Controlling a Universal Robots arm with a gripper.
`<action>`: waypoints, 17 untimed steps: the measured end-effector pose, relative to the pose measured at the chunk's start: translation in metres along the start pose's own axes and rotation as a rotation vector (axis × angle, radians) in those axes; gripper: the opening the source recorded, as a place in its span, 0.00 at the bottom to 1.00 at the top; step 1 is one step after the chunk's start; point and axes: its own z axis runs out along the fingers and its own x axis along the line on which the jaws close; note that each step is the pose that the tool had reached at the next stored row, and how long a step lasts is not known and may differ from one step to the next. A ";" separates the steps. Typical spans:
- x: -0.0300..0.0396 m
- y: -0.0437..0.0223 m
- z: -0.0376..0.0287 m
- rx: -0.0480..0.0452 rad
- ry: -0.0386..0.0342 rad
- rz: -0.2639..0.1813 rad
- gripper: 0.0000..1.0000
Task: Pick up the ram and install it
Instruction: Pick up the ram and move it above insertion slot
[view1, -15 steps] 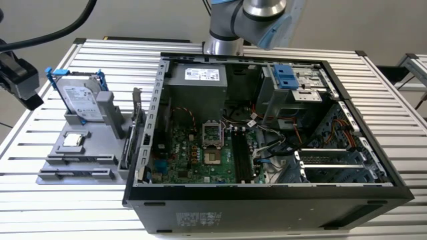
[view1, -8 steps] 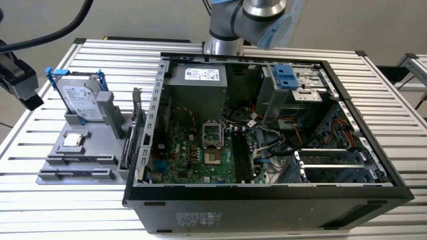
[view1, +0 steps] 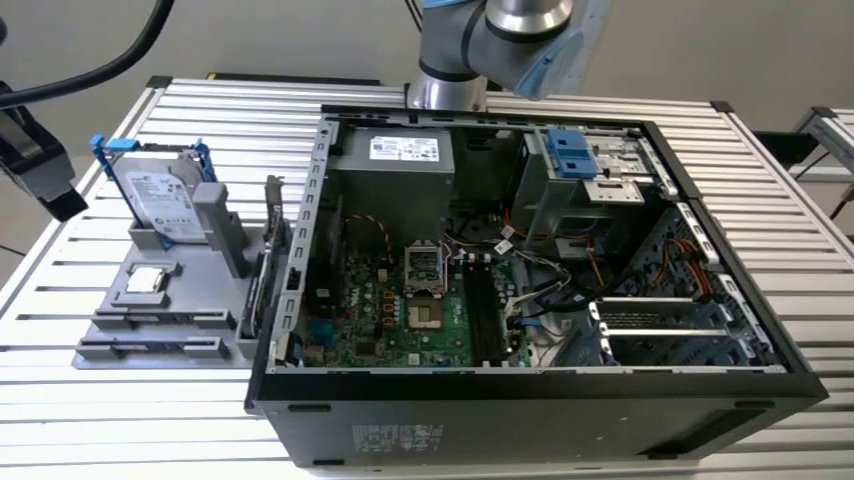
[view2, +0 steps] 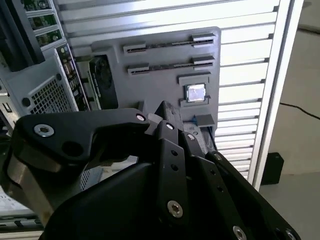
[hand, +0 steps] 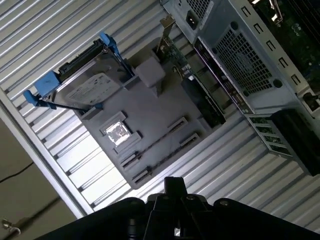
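The black metal gripper (view2: 159, 114), built of jointed links pinned with silver screws, has its two fingers pressed together tip to tip and hovers apart from the matte grey plastic tray (view2: 150, 85). On that tray the ram (view2: 170, 44), a long, thin, dark circuit-board stick, stands on edge in a clipped slot. One more stick like it (view2: 170, 65) sits in the parallel slot beside it. Near them lie one small square silver chip (view2: 195, 93) and one silver hard drive in a blue frame (hand: 90, 87), propped at a tilt. The tray rests on a ribbed aluminium table (view1: 200, 110), just beside one open black computer case (view1: 534, 410).
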 end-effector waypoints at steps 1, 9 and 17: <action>0.0000 0.0000 0.0000 0.0000 -0.0004 0.009 0.00; 0.0000 0.0000 -0.0001 0.0005 -0.0043 0.086 0.00; 0.0000 0.0000 0.0000 0.0007 -0.0079 0.159 0.00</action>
